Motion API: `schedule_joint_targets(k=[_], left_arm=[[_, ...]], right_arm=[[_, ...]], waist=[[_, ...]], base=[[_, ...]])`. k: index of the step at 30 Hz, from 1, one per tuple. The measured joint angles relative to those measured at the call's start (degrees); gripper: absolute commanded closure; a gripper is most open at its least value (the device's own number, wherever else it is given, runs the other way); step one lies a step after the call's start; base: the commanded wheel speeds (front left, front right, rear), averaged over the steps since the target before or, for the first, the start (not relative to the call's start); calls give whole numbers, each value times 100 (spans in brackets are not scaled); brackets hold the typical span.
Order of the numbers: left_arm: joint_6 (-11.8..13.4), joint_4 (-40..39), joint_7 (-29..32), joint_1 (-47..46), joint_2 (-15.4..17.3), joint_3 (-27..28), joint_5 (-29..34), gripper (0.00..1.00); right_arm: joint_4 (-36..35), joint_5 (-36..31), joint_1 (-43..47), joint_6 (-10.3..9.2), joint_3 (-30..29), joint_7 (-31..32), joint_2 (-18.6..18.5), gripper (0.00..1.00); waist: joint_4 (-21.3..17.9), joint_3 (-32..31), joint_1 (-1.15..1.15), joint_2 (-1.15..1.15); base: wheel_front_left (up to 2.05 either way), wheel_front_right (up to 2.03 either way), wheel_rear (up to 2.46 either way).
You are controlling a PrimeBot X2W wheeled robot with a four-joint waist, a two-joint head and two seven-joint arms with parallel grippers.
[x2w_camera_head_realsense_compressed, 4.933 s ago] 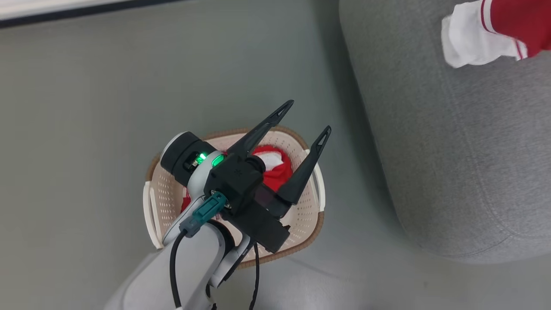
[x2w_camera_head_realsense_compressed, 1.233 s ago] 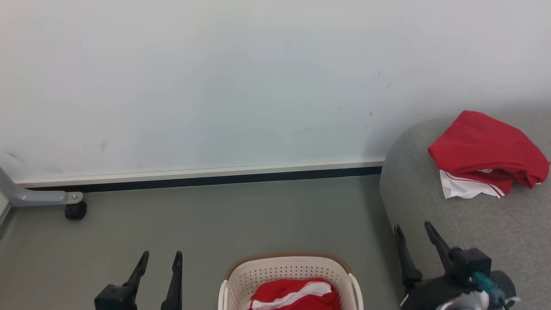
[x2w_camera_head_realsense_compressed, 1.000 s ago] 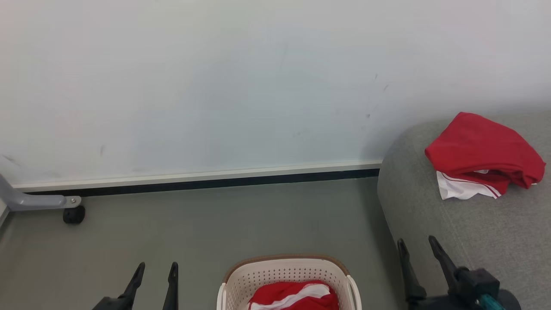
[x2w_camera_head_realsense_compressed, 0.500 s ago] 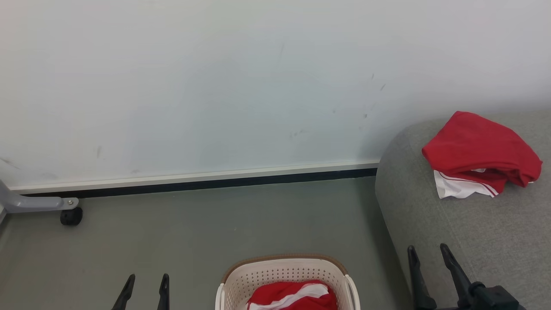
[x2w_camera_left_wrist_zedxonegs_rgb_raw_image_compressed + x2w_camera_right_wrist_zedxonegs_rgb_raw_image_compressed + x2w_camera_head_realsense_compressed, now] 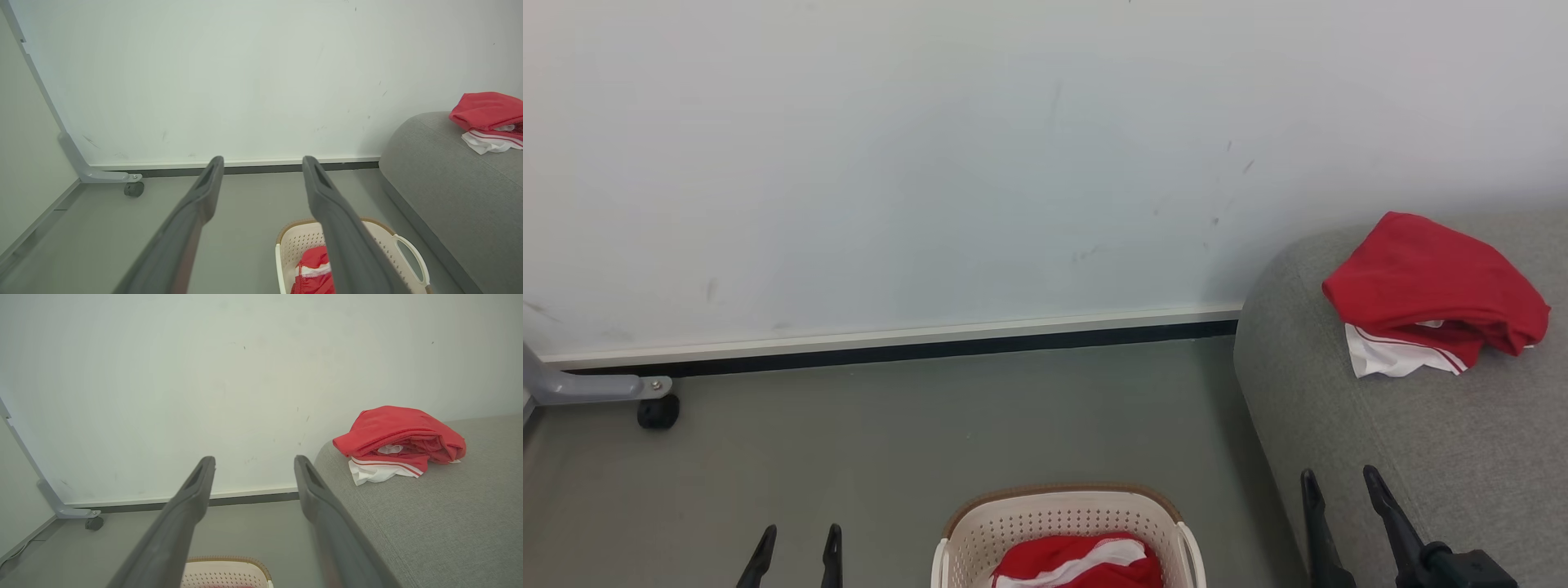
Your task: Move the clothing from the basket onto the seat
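Observation:
One red and white garment (image 5: 1433, 294) lies crumpled on the grey seat (image 5: 1445, 441) at the right; the same garment (image 5: 398, 443) shows in the right wrist view and at the right edge (image 5: 488, 118) of the left wrist view. A second red garment (image 5: 1078, 563) with a white band sits inside the cream basket (image 5: 1058, 518) on the floor at the bottom centre. My left gripper (image 5: 797, 535) is open, left of the basket, holding nothing. My right gripper (image 5: 1339, 478) is open and empty in front of the seat's rounded corner. Both point toward the wall.
A pale wall with a white and black skirting strip (image 5: 890, 343) runs behind the grey floor. A grey metal leg with a black castor (image 5: 654, 411) stands at the far left by the wall. Bare floor lies between basket and wall.
Since several seconds ago the head view has lifted from looking down at the basket to facing the wall. Over the last second both grippers have sunk a little toward the bottom edge. The garments lie unmoved.

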Motion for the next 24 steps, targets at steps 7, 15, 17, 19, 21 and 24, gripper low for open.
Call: schedule_joint_targets(k=[7,15,17,19,21,24], left_arm=[[0,-37,0,3,-18,27,35,0],[0,-81,0,20,-34,63,60,0],[0,-101,0,54,-41,81,90,0],[0,-112,0,91,-44,91,91,0],[0,-152,0,103,-45,113,98,0],[0,-185,0,102,-45,125,122,0]], right_arm=[[-90,-24,9,-1,-34,74,21,0],[-185,-32,90,-29,-71,155,27,0],[-216,-33,90,-44,-90,172,32,0],[-236,-43,91,-44,-96,190,35,0],[-287,-69,102,-44,-98,220,36,0],[-342,-83,101,-44,-122,227,37,0]], waist=[[-8,8,0,0],[-14,38,0,0],[-14,56,0,0],[-15,73,0,0],[-18,108,0,0],[-28,186,0,0]], base=[[0,0,0],[0,0,0],[0,0,0],[0,0,0],[0,0,0],[0,0,0]])
